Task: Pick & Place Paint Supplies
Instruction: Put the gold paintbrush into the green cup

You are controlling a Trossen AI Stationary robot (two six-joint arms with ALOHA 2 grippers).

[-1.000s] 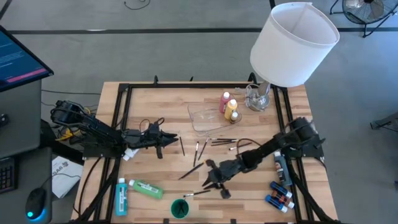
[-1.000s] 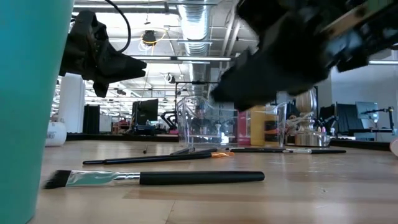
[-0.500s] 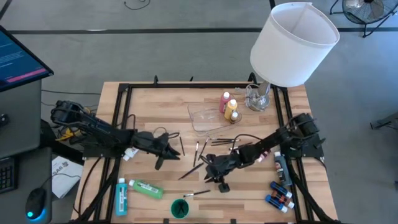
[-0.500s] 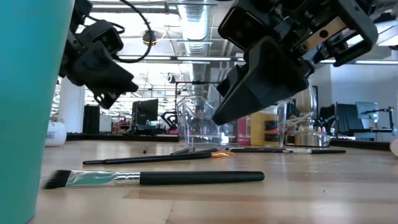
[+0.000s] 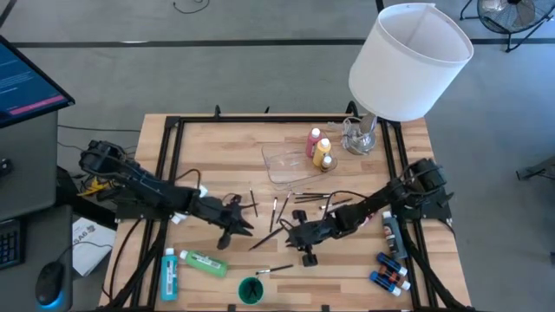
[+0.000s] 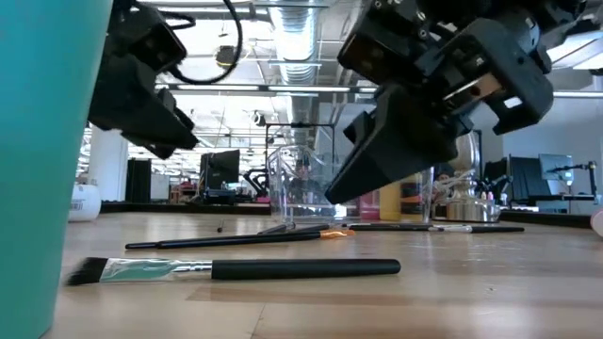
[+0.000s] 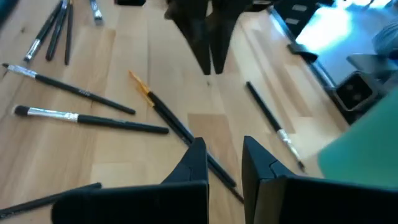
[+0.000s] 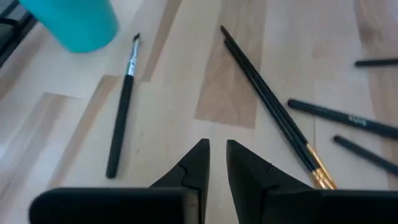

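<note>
Several thin dark-handled brushes [image 5: 299, 201] lie flat and scattered mid-table. A long pair with an orange ferrule [image 7: 163, 112] lies slantwise between both grippers, also in the right wrist view [image 8: 267, 102]. My left gripper [image 5: 245, 229] hovers open just above that pair [image 7: 222, 142]. My right gripper [image 5: 290, 234] faces it, hovering over bare wood with a narrow gap between its fingers [image 8: 217, 144]. A green bottle [image 5: 204, 263] and a teal bottle [image 5: 169, 273] lie on their sides near the table's left near corner. Pink [image 5: 314, 141] and yellow [image 5: 323, 156] bottles stand by the clear tray [image 5: 286, 165].
A teal cup [image 5: 251, 289] stands at the near edge, with one short brush [image 5: 276, 270] lying beside it. The white lampshade [image 5: 409, 61] overhangs the far right corner above a glass jar [image 5: 360, 134]. Markers [image 5: 390, 269] lie along the right rail. Black rails frame the table.
My left gripper has moved toward the near edge and a little to the right, coming down over the long brushes. My right gripper has shifted slightly toward the far edge and the left, closer to the left gripper. No brush or bottle has moved.
</note>
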